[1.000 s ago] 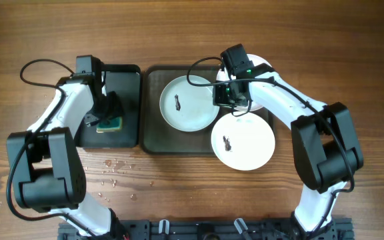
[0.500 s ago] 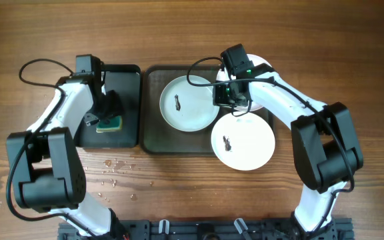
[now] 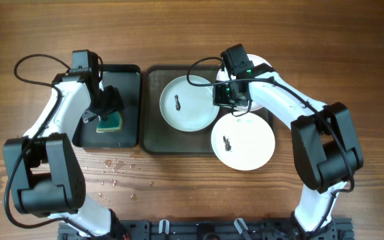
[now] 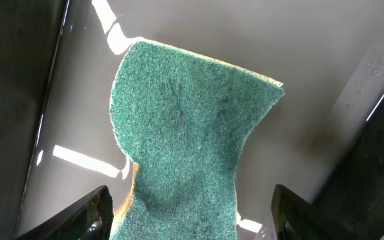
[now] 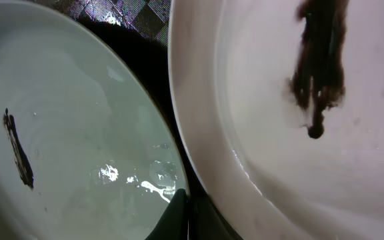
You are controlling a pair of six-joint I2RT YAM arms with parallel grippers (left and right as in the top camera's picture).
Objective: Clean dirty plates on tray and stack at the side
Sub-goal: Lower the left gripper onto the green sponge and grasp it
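Wider and shifted since a second ago: left pincer [image 3: 107, 110], released, astride sponge [image 4: 192, 133] directly beneath. Right pincer [image 5: 182, 217] clenched on rim of bluish plate [image 5: 79, 133], beside white plate [image 5: 259, 133], both smeared, on tray [image 3: 153, 137]. Probably sponge pickup next; no cleaning yet.

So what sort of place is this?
Probably a robot test bench rather than a kitchen: two robot arms at a wooden table, smeared plates on a tray, a green sponge.

White arm links [image 3: 57, 115], black joints [image 3: 325, 148], looping black cables [image 3: 35, 65]
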